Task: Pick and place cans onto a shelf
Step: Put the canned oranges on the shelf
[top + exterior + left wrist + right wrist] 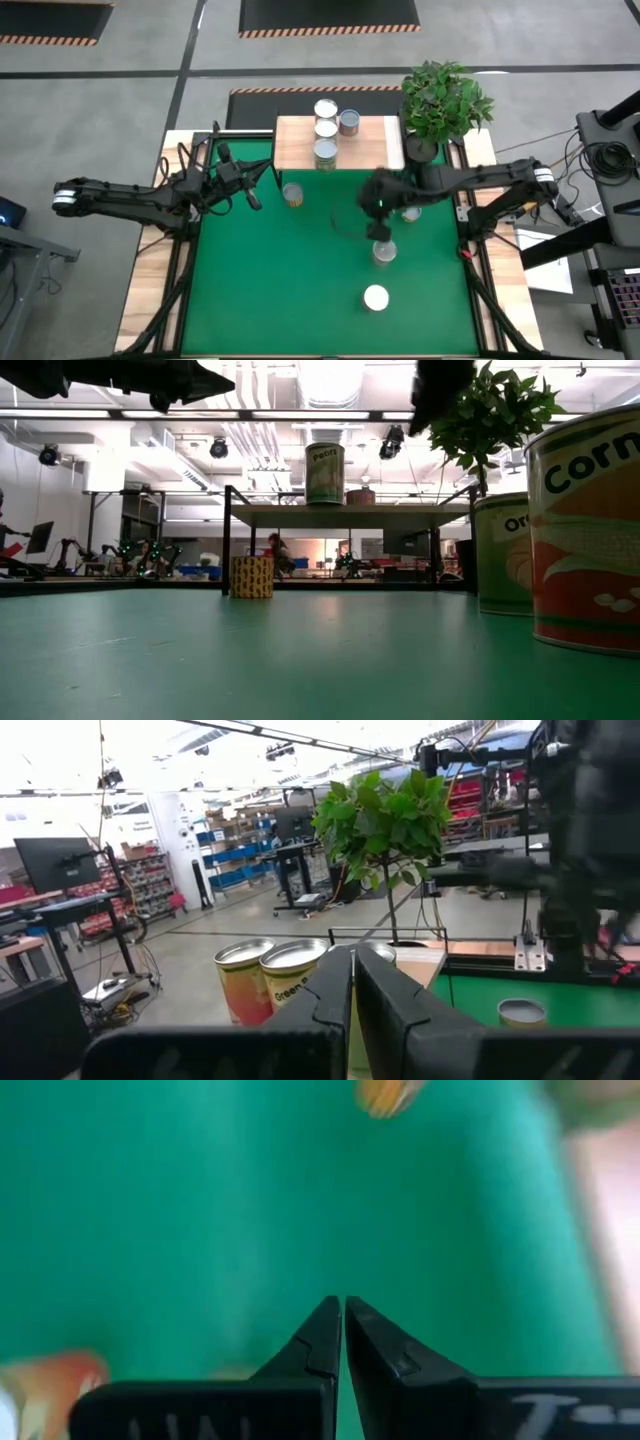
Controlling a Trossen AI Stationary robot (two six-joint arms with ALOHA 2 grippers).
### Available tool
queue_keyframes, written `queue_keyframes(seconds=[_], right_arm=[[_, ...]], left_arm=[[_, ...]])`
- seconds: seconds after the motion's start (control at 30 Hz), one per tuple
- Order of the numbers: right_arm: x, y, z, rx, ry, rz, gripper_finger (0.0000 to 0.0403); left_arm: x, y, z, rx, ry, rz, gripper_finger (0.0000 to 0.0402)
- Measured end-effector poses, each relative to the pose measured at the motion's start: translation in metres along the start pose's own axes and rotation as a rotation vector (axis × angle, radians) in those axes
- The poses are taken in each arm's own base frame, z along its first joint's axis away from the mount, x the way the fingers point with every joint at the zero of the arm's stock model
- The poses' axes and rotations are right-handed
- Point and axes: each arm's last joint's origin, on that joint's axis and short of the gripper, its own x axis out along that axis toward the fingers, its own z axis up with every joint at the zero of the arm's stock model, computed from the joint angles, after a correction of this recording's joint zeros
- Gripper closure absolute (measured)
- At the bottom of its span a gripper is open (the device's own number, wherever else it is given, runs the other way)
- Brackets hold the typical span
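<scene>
Four upright cans (326, 130) with silvery tops cluster on the light-wood shelf (298, 145) at upper centre of the high view, while a yellow-labelled can (292, 194) stands just below it and three more cans (376, 297) stand lower right of centre.

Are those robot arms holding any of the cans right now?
No. Both end effectors are shut on nothing: the left end effector hangs near the shelf, the right end effector above the green table.

Four cans (326, 128) on the shelf (385, 150), plant (445, 100) at its right
</scene>
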Motion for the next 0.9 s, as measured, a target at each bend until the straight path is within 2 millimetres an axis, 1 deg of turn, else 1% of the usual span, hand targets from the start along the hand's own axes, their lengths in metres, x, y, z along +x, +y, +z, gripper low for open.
queue_keyframes(seconds=[0.1, 0.17, 0.3, 0.47, 0.6, 0.73, 0.9], right_arm=[[0.010, 0.017, -0.019, -0.047, 0.047, 0.023, 0.0394], [0.012, 0.025, -0.033, -0.059, 0.059, 0.033, 0.0394], [0.007, 0.033, -0.059, -0.042, 0.049, 0.061, 0.0394], [-0.006, 0.032, -0.092, -0.010, -0.027, 0.086, 0.0394], [-0.010, 0.027, -0.118, 0.007, -0.082, 0.095, 0.0394], [-0.004, 0.024, -0.140, -0.001, -0.119, 0.119, 0.0394], [0.009, 0.023, -0.159, -0.018, -0.121, 0.134, 0.0394]], left_arm=[[0.000, 0.000, 0.000, -0.024, 0.000, 0.000, 0.0402], [0.000, 0.000, -0.001, -0.053, 0.006, -0.002, 0.0402], [0.000, -0.001, -0.004, -0.110, 0.035, -0.007, 0.0402], [-0.001, -0.004, -0.007, -0.173, 0.072, -0.029, 0.0402], [-0.001, -0.012, -0.008, -0.220, 0.075, -0.117, 0.0402], [-0.003, -0.021, -0.009, -0.285, 0.093, -0.173, 0.0402], [-0.005, -0.033, -0.011, -0.328, 0.119, -0.231, 0.0402]])
